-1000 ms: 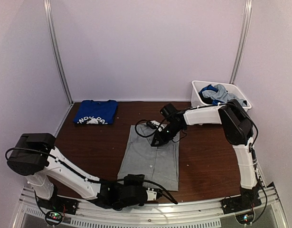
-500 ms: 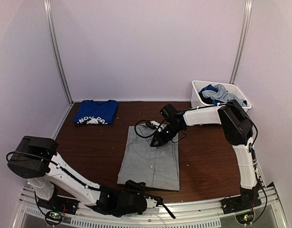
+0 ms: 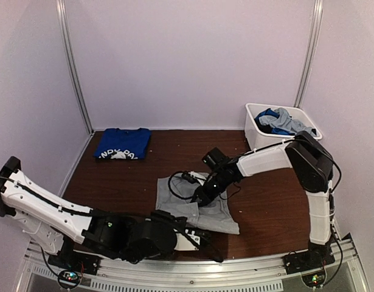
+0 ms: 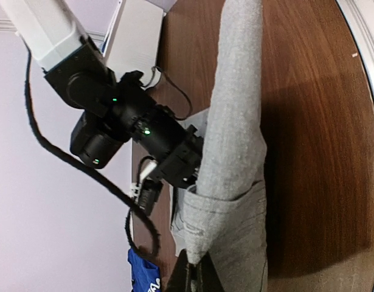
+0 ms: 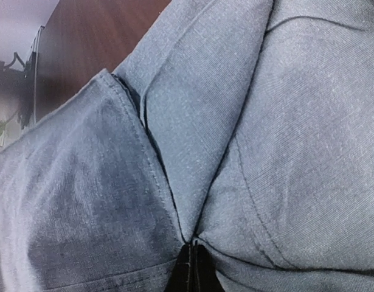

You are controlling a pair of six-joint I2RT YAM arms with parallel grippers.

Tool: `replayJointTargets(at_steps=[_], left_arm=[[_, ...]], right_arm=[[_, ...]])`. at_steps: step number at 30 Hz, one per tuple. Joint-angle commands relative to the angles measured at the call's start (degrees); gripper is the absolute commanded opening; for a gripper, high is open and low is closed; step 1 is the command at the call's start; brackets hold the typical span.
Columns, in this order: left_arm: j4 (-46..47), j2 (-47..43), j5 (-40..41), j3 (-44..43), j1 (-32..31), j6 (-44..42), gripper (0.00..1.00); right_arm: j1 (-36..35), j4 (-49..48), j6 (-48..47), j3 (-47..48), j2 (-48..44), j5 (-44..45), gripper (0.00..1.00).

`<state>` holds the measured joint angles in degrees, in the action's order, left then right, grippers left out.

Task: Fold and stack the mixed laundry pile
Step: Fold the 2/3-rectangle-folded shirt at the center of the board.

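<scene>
A light-grey garment [image 3: 196, 204] lies bunched on the brown table [image 3: 266, 201], held between both arms. My left gripper [image 3: 194, 232] is at its near edge, and in the left wrist view the left gripper [image 4: 196, 275] is shut on a corner of the grey cloth [image 4: 235, 121], which hangs raised from it. My right gripper [image 3: 202, 193] is shut on the garment's middle; grey fabric [image 5: 235, 121] fills the right wrist view, with the right gripper [image 5: 191, 267] pinching a fold. A folded royal-blue garment [image 3: 121, 145] with white print lies at the back left.
A white bin [image 3: 255, 134] stands at the back right, with blue and grey garments [image 3: 277, 120] in it. A black cable [image 3: 177, 182] loops over the grey garment's far left part. Metal rails run along the table's near edge [image 3: 235, 267].
My left gripper has shut on the grey garment's near edge and lifted it. The right gripper has drawn the far edge nearer, so the flat garment is now bunched and shorter.
</scene>
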<state>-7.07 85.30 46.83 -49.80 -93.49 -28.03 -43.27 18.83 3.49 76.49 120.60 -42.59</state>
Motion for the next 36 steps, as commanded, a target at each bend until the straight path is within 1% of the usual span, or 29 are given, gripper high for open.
replayJointTargets(at_steps=[1, 5, 10, 14, 19, 22, 27, 29, 31, 36], left_arm=[[-8.0, -4.7, -3.0, -5.8, 0.1, 0.1, 0.0], [-10.2, -6.1, -4.3, -7.9, 2.1, -1.0, 0.0], [-10.3, -7.7, -6.2, -6.5, 5.0, -0.9, 0.0], [-10.3, -8.0, -8.9, -5.8, 5.3, -0.8, 0.0], [-10.9, -7.9, -11.5, -5.2, 5.3, -0.5, 0.0], [-11.0, -8.0, -11.8, -5.0, 5.4, -1.3, 0.0], [-11.0, -8.0, -12.5, -5.7, 6.1, -2.3, 0.0], [-10.6, -8.0, -13.4, -6.0, 7.0, -3.0, 0.0], [-9.8, -7.6, -14.9, -6.4, 8.2, -3.9, 0.0], [-8.0, -4.4, -18.1, -8.1, 11.6, -6.5, 0.0]], right_arm=[[-4.4, 3.3, 0.2, -5.5, -1.0, -0.6, 0.0], [-7.6, 2.6, 1.8, -8.2, -4.3, -2.1, 0.0], [-11.3, 2.4, 3.4, -11.0, -7.5, -4.8, 0.0], [-11.5, 5.3, 2.6, -9.4, -8.7, -4.6, 0.03], [-7.3, 9.7, 1.7, -2.5, -10.8, -3.6, 0.1], [-4.6, 13.5, 0.1, 1.3, -12.1, -2.9, 0.17], [2.5, 14.3, 0.1, 1.8, -13.0, -3.1, 0.29], [5.8, 13.9, 0.1, 1.9, -11.4, -2.4, 0.3], [7.2, 14.1, -0.4, 2.9, -8.4, -1.6, 0.3], [8.0, 12.8, -0.6, 5.9, -0.9, -0.8, 0.32]])
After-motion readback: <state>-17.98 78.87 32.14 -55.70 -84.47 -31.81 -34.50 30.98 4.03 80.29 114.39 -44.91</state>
